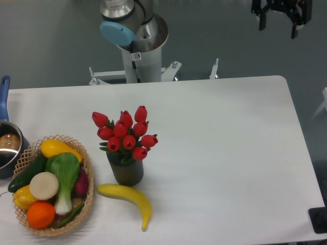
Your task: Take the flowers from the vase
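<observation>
A tight bunch of red tulip flowers (125, 133) with small green leaves stands upright in the vase (126, 172), a short dark ribbed cylinder left of the table's middle. The bunch spreads wider than the vase mouth. My gripper (279, 25) hangs high at the top right of the camera view, beyond the table's far edge and far from the flowers. Its two dark fingers (262, 22) point down with a wide gap between them and nothing held.
A yellow banana (127, 197) lies just in front of the vase. A wicker basket (90, 190) of vegetables and fruit sits to the left. A steel pot (7, 149) with a blue handle is at the left edge. The arm's base (139, 48) stands behind the table.
</observation>
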`<state>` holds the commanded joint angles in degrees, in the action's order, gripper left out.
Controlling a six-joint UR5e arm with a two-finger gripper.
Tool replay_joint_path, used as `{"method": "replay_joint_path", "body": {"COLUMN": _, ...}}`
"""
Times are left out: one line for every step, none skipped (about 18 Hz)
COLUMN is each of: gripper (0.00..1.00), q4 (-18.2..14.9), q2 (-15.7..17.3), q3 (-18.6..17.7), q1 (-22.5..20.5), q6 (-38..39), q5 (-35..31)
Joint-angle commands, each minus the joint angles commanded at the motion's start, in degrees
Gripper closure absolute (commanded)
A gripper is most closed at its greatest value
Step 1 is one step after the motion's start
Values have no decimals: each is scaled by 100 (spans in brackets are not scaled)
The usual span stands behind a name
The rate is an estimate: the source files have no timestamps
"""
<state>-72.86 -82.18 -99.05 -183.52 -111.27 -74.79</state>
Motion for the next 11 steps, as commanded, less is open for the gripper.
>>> {"method": "replay_joint_path", "body": {"gripper": 0, "q4": -9, "q2": -9, "q3": 0, "q1": -17, "q6": 0, "q5": 9}}
{"method": "replay_joint_path", "body": {"gripper": 0, "q4": -17, "q2": -9, "q3": 0, "q1": -26, "q6": 0, "q5": 9}}
{"method": "replay_joint_path", "body": {"gripper": 0, "q4": -18, "q2": 9, "q3": 0, "q1": -26, "q6": 0, "q5": 0}}
{"method": "replay_joint_path", "body": {"gripper": 0, "q4": -9, "q2": 26, "q3": -9, "q1": -18, "q6": 0, "q5": -9}}
{"method": "replay_joint_path", "body": {"gripper": 0, "q4": 0, "q2": 52, "q3": -35, "q1": -17, "q6": 9, "q5": -9}}
{"method": "replay_joint_path", "body": {"gripper": 0, "q4": -17, "q2": 61, "q3": -87, "q1": -17, "q6": 17, "q5": 0}}
{"method": "replay_joint_path", "body": {"gripper": 0, "q4": -26, "q2": 79, "q3": -140, "q1": -26, "q6": 26, "q5": 43}}
{"method": "replay_joint_path", "body": {"gripper": 0, "q4": -18, "q2": 88, "q3": -193, "q1": -44, "q6": 35, "q5": 70}}
{"method": "replay_joint_path", "body": {"gripper": 0, "q4": 0, "q2": 97, "q3": -280, "q1": -44, "q6": 53, "q5": 96}}
{"method": "replay_joint_path", "body": {"gripper": 0, "q4": 44, "q2": 114, "q3": -351, "q1": -44, "q6": 53, "q5": 149}}
{"method": "replay_joint_path", "body": {"gripper": 0, "q4": 122, "q2": 140, "q3": -430, "q1": -44, "q6": 61, "q5": 219}}
